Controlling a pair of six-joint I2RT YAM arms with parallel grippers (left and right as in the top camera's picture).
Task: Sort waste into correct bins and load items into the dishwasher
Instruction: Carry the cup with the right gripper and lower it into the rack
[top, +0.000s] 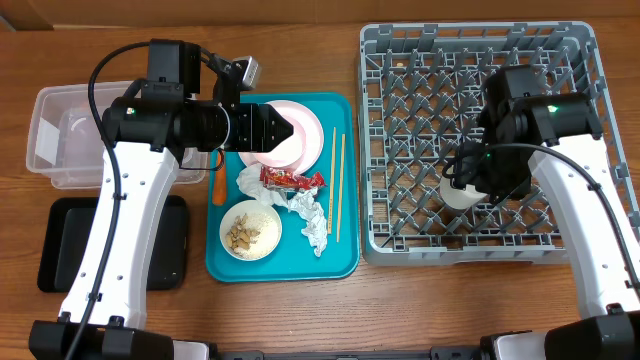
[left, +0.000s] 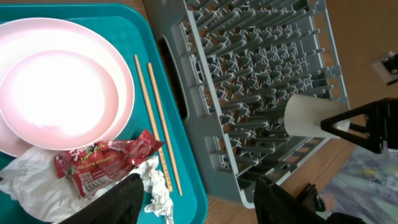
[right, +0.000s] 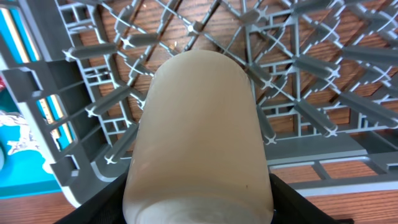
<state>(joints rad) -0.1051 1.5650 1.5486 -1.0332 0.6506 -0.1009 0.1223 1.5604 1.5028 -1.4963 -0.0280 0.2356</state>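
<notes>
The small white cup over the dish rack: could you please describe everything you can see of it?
The cup is a plain, smooth cylinder with a rounded end, matte off-white and ceramic-looking, with no handle or markings in view. The right gripper clamps it from both sides, its dark fingers against the walls. It is held tilted over the front left part of the grey dish rack, among the upright pegs. Whether it touches a peg cannot be told.

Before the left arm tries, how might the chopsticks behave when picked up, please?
The chopsticks are probably stiff and light, being thin wood. Lying flat on the smooth teal tray, they may slide or roll apart.
</notes>
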